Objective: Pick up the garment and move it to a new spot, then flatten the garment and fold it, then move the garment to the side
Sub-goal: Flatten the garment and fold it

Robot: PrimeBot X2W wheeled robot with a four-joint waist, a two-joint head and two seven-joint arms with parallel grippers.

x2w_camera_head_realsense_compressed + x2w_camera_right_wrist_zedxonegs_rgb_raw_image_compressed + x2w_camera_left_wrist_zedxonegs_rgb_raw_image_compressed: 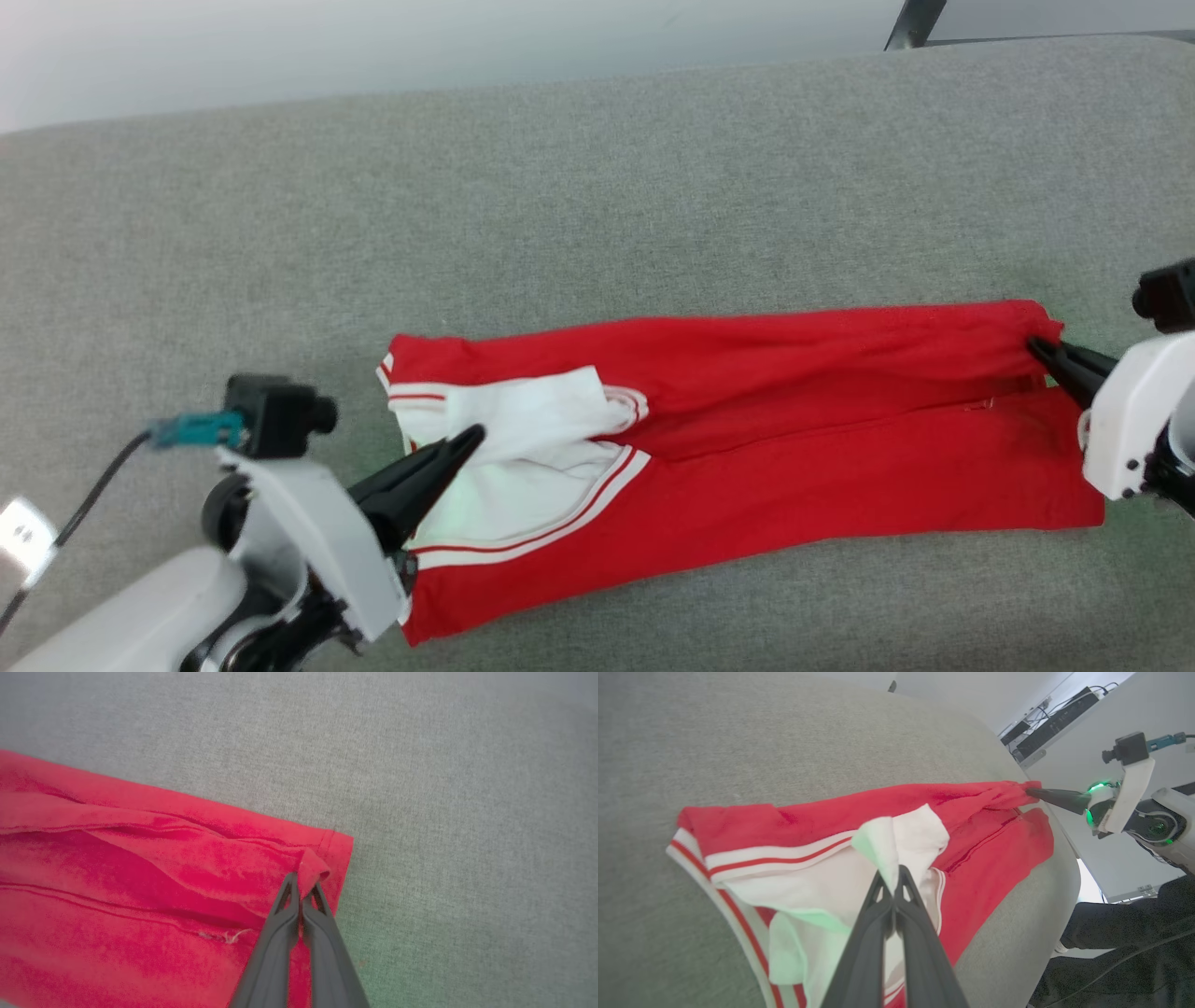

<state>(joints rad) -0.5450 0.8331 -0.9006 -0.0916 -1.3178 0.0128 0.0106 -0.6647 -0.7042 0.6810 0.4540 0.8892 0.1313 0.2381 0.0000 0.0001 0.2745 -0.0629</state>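
**Both hands pinched on a long, folded jersey**

The garment [747, 439] lies on the near half of the grey surface [597, 187], well clear of the far edge. It is folded lengthwise into a narrow red band. Its long axis runs left to right, roughly parallel to the near edge. The neck and sleeve end points to the robot's left, and the hem [343, 858] points to the right, close to the surface's right edge.

The left hand [471, 437] is closed on a raised fold of the white sleeve [523, 457]; in the left wrist view the cloth peaks between the 2 fingers. The right hand [1034, 347] is closed on a small tuck of red cloth at the far corner of the hem, which bunches up over its fingertips in the right wrist view.

The jersey looks light, thin and limp. It should sag between 2 grip points and drag on the rough cloth of the surface rather than slide as 1 piece. The loose upper layers would probably shift or open if only 1 layer were pulled. The best holds are likely the 2 ends of the band, at corners where every layer can be caught together. The left grip on the sleeve alone looks less secure for that. Striped trim and seams offer thicker, firmer purchase.
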